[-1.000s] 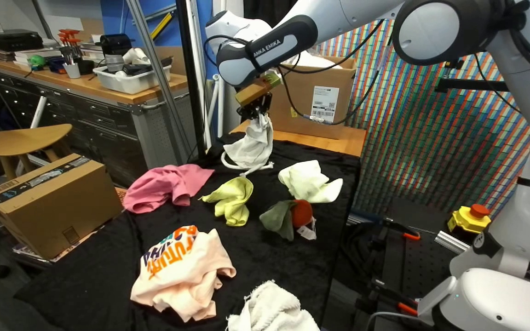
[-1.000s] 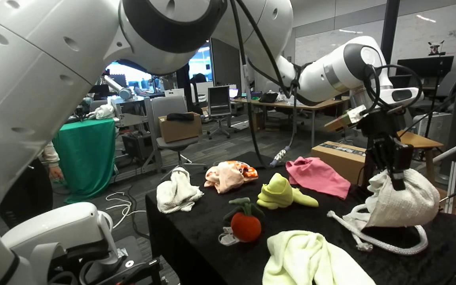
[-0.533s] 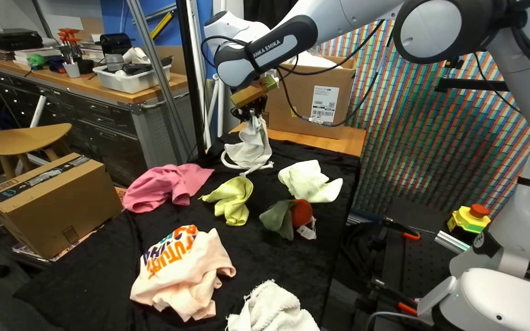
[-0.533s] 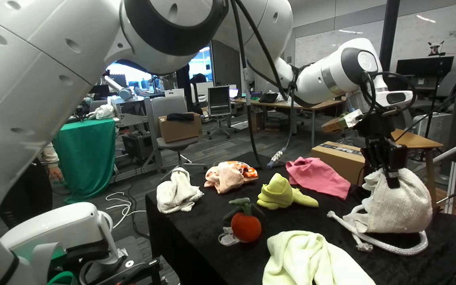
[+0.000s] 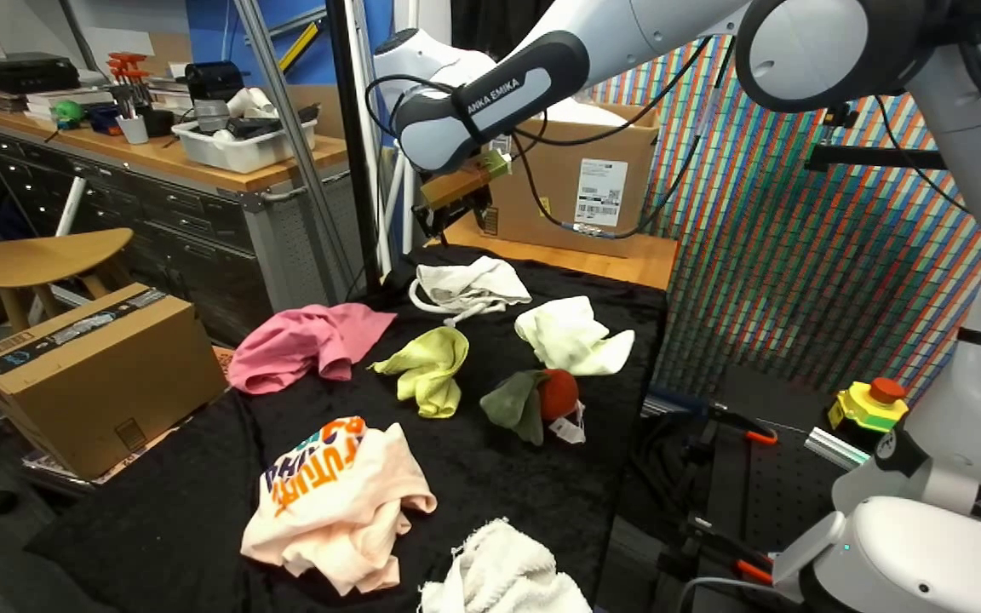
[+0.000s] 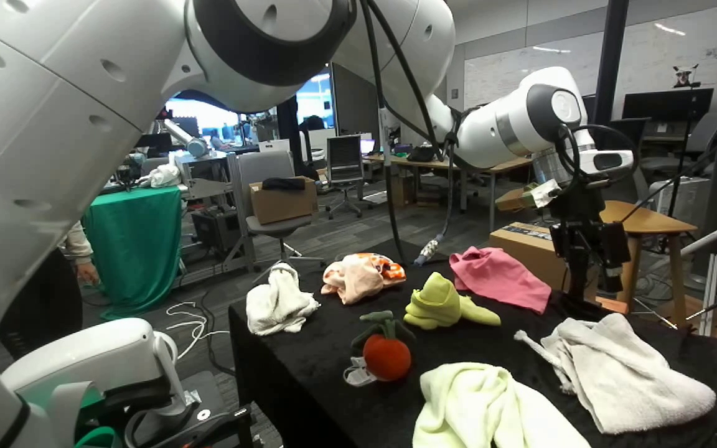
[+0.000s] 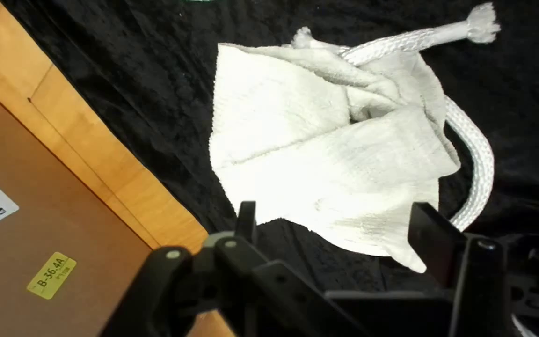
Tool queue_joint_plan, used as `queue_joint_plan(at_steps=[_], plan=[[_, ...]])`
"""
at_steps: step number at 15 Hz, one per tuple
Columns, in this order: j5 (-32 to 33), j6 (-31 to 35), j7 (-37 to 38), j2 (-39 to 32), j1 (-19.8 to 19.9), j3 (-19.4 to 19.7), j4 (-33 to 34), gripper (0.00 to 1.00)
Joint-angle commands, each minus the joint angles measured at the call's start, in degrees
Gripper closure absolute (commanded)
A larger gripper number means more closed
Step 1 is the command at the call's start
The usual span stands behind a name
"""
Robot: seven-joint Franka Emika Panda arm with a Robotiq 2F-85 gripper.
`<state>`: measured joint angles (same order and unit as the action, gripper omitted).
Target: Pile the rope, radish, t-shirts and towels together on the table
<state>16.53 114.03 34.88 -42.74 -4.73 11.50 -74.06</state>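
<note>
- Currently, gripper (image 7: 337,227): fingers parted.
- Wrist view: white towel (image 7: 328,152) lies partly over rope (image 7: 484,161), its loop visible at three o'clock.
- In an exterior view, radish (image 5: 555,395) at five o'clock from that towel.

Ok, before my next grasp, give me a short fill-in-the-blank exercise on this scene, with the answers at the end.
1. The black two-finger gripper stands ____ rather than shut.
2. In the wrist view, the crumpled off-white cloth towel covers part of the white braided ____.
3. The round red-orange plush radish has leaves coloured ____.
4. The crumpled fabric piece nearest the black-taped brown cardboard box is coloured ____.

Missing words: open; rope; green; pink.
</note>
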Motion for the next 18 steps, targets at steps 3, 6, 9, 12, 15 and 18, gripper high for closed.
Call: queue_joint_plan(at_steps=[3,6,9,12,15,18], plan=[[-0.2,3.1,-6.5,4.3,-1.5,-3.3,-4.9,0.00],[0.6,3.0,-12.6,3.5,-3.3,-5.4,-3.7,0.00],[0.6,2.6,-19.1,2.1,-4.5,-7.5,-1.7,0.00],[0.2,3.3,-26.3,-0.6,-5.1,-9.7,1.5,0.00],[-1.6,4.9,-34.3,-1.8,-4.1,-12.6,3.2,0.00],[-4.2,5.7,-38.1,-4.8,-3.7,-14.3,7.0,0.00]])
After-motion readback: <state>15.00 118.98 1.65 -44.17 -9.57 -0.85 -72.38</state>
